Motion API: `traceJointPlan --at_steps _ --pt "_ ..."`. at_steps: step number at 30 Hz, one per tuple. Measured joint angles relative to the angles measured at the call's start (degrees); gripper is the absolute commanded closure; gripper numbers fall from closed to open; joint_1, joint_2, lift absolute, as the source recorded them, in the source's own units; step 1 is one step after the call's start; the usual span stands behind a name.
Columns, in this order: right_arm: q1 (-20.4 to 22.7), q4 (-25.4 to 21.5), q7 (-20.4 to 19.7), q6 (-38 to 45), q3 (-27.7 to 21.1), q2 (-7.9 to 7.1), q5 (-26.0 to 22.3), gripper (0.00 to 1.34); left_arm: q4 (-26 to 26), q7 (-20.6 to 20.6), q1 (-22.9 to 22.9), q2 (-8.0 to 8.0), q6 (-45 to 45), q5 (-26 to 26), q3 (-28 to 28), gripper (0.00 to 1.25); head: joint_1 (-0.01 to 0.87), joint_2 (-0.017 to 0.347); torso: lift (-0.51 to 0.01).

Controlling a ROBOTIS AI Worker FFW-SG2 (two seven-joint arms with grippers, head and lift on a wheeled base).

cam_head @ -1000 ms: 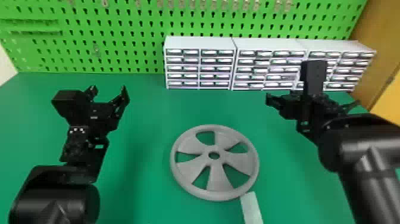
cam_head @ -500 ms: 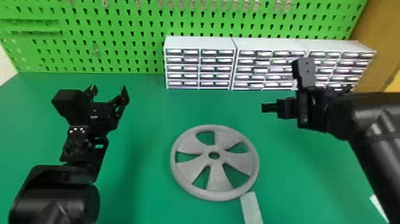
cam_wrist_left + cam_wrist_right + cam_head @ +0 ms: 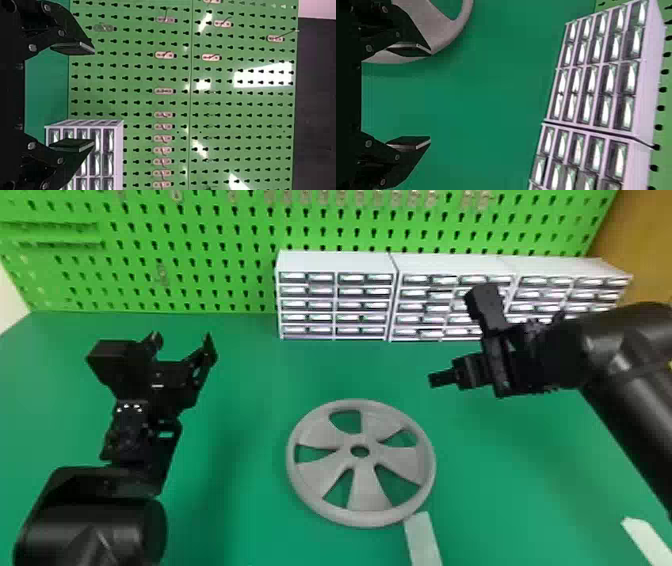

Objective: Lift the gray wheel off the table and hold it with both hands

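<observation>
the wheel [image 3: 370,490] is plain gray, the table [image 3: 240,490] plain green, the bar [image 3: 424,540] pale gray. the board [image 3: 222,240] is brighter green, dotted with rows of black keyhole shapes; its hooks [image 3: 164,91] are pinkish. the cabinets [image 3: 335,262] are white, their drawers [image 3: 363,291] a grid of dark and bright patches. left gripper [image 3: 182,339] and right gripper [image 3: 439,378] are black.

Just on the robot's side of the right gripper [image 3: 440,378], the gray wheel [image 3: 367,490] looks like plastic, smooth and matt. The green table [image 3: 240,500] below both hands is smooth, with a dull sheen. Beyond the left gripper [image 3: 182,339], the pegboard [image 3: 245,98] looks like painted metal, glossy in streaks. Behind the right one, the drawer cabinets [image 3: 335,262] seem plastic, their drawer fronts [image 3: 631,75] clear and shiny
</observation>
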Motion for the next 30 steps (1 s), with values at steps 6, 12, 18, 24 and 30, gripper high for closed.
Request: traceJointPlan --at_steps 6,12,18,24,30 --pt "-2.5 2.8 -2.5 0.6 3.9 -1.33 -5.7 0.48 -0.1 0.0 0.0 0.0 0.0 -0.1 0.1 0.43 0.711 0.015 -0.098" --pt "-4.4 5.5 -3.7 0.3 7.9 -2.16 -10.4 0.48 -0.1 0.0 0.0 0.01 -0.1 -0.2 0.2 0.43 0.711 0.015 -0.098" --pt "-6.2 8.0 -3.8 -0.4 12.0 -2.44 -13.6 0.48 -0.1 0.0 0.0 0.02 -0.1 -0.3 0.3 0.43 0.711 0.015 -0.098" --pt "-7.6 9.9 -3.8 -0.6 14.6 -2.42 -15.7 0.48 -0.1 0.0 -0.1 0.02 -0.1 -0.4 0.3 0.43 0.711 0.015 -0.098" --pt "-9.1 11.7 -3.8 0.0 16.5 -2.27 -17.2 0.48 -0.1 0.0 -0.1 0.06 -0.1 -0.4 0.3 0.43 0.711 0.015 -0.098"
